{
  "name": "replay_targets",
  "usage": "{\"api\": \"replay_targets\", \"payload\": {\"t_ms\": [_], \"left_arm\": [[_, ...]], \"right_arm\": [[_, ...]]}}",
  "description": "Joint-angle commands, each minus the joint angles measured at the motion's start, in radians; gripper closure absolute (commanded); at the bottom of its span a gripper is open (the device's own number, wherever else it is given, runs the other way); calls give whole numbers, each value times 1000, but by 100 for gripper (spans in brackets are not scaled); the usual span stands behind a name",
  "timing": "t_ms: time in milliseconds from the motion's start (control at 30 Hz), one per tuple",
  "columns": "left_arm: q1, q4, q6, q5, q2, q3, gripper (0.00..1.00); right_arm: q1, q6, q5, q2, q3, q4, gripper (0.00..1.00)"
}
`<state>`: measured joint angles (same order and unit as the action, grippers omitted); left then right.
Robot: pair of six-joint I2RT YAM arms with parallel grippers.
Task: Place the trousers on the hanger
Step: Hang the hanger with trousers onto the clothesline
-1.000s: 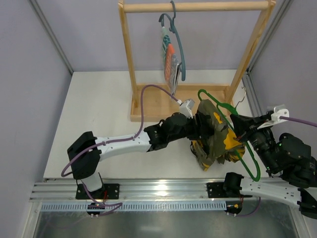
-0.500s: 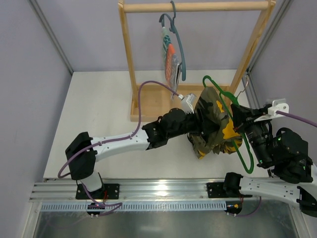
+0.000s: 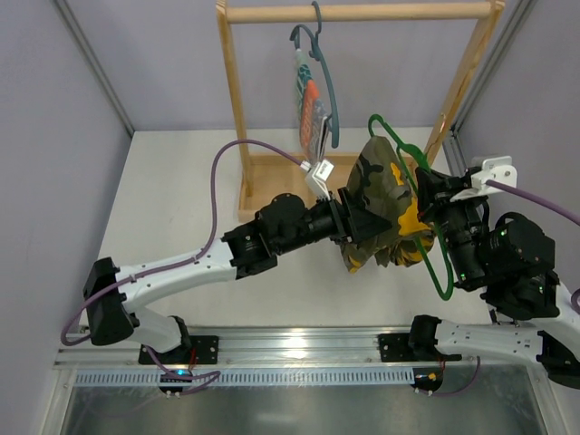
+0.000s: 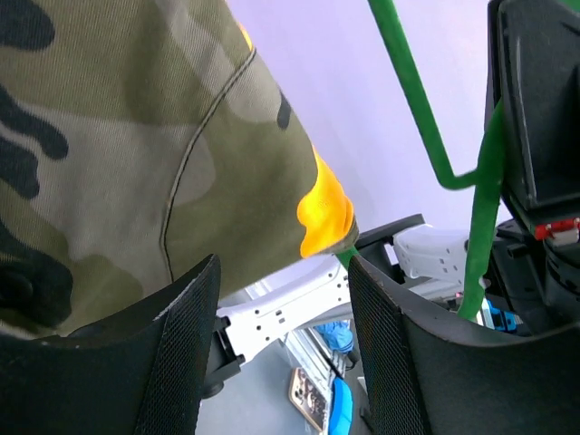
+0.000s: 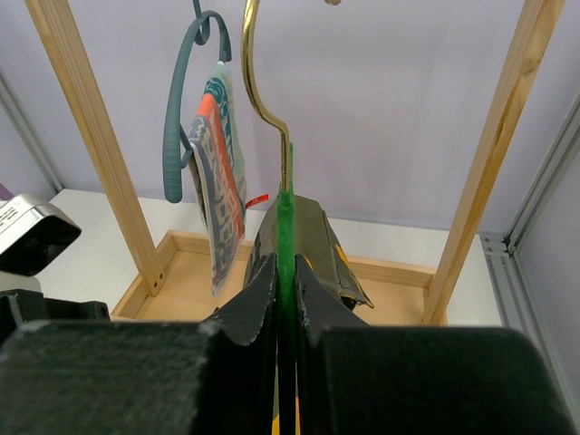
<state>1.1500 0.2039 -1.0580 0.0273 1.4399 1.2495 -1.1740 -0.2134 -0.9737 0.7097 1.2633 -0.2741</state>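
The camouflage trousers (image 3: 376, 204) hang folded over the green wire hanger (image 3: 375, 121), held up in the air in front of the wooden rack. My right gripper (image 5: 286, 272) is shut on the hanger's green wire (image 5: 286, 231), just below its gold hook (image 5: 263, 82); the trousers (image 5: 313, 240) drape beyond the fingers. My left gripper (image 4: 281, 272) stands open at the trousers' lower left side (image 3: 362, 222). Its mesh pads (image 4: 186, 353) have nothing between them, and the cloth (image 4: 136, 136) hangs just past the fingertips, beside the hanger wire (image 4: 412, 91).
A wooden rack (image 3: 358, 12) stands at the back with its base tray (image 3: 281, 195) on the table. A blue-grey hanger (image 3: 328, 91) carrying a striped cloth (image 3: 310, 109) hangs from its top bar. The rack's right post (image 5: 494, 163) is close to the hanger.
Both arms have risen and moved back toward the rack, lifting the hanger and trousers off the table. The left jaws have opened slightly.
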Motion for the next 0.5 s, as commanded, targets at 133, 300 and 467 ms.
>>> {"api": "replay_targets", "payload": {"t_ms": [133,300,467], "left_arm": [[4,-78,41,3,-81,-28,40],[4,-89,52,-56,-206,-102,40],[4,-173,95,-130,-321,-136,38]], "right_arm": [[7,-121,35,48,139,211,96],[121,-118,91,143,261,126,96],[407,69,390,252,413,-78,96]]}}
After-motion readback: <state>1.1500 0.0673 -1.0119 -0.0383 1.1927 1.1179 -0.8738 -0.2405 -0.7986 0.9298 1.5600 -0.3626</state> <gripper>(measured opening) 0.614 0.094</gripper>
